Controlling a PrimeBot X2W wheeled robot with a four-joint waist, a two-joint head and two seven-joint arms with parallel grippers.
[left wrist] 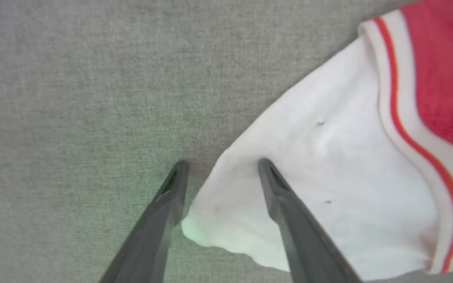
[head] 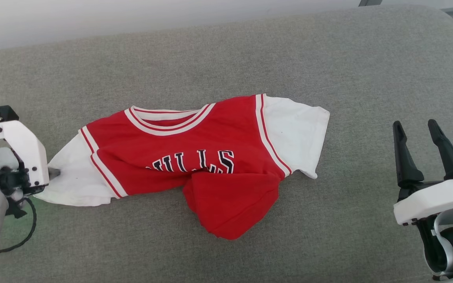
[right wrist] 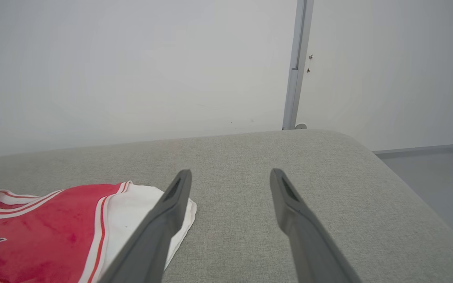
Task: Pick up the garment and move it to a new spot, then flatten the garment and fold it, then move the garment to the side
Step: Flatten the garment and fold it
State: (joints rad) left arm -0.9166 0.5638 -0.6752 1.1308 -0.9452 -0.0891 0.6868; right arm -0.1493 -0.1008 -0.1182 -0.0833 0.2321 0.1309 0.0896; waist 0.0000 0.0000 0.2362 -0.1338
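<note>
The garment (head: pixel 226 129), a red jersey with white sleeves and black lettering, lies spread crosswise on the grey padded surface (head: pixel 328 59), neck toward the far side. Its lower part is bunched into a red fold (head: pixel 230 204). My left gripper (head: pixel 52 173) is at the tip of the garment's left white sleeve (head: pixel 73 177). In the left wrist view this gripper (left wrist: pixel 223 164) stands open: one finger rests on the sleeve (left wrist: pixel 328 165), the other on bare fabric beside its edge. My right gripper (head: pixel 414 124) is open and holds nothing, right of the garment. In the right wrist view it (right wrist: pixel 230 173) hovers over the surface beside the right sleeve (right wrist: pixel 132 220).
The grey surface (right wrist: pixel 328 177) rounds off at its far right corner, with floor (right wrist: pixel 427 177) beyond. A white wall (right wrist: pixel 132 70) with a vertical metal strip (right wrist: pixel 297 63) stands behind. A black cable (head: pixel 30 232) loops under my left wrist.
</note>
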